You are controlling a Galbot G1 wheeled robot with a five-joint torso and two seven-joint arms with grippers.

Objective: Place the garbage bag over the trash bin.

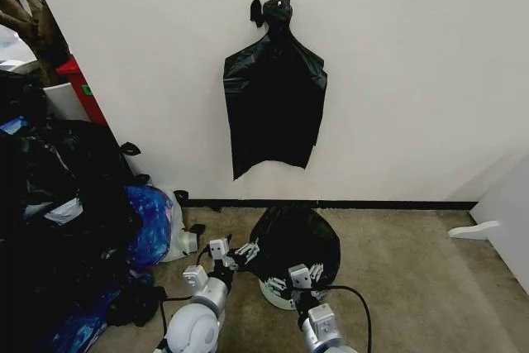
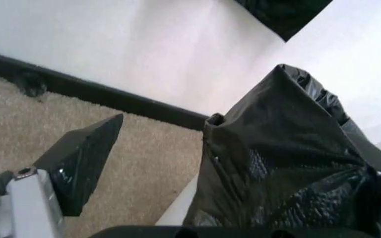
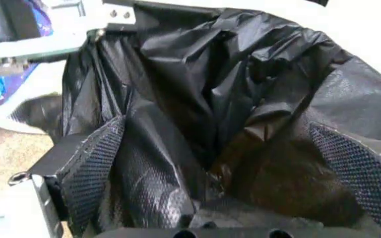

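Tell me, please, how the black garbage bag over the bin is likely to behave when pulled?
The garbage bag is probably floppy: it creases and bunches over the trash bin. Its glossy film looks slippery and light. It may snag or tear where the right gripper and left gripper pull it.

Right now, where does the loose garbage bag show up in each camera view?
Head view: garbage bag bottom centre, draped over the trash bin, below the hooked wall bag.
Left wrist view: garbage bag on the right side.
Right wrist view: garbage bag across the centre.
Shared landmark: the tan carpet.
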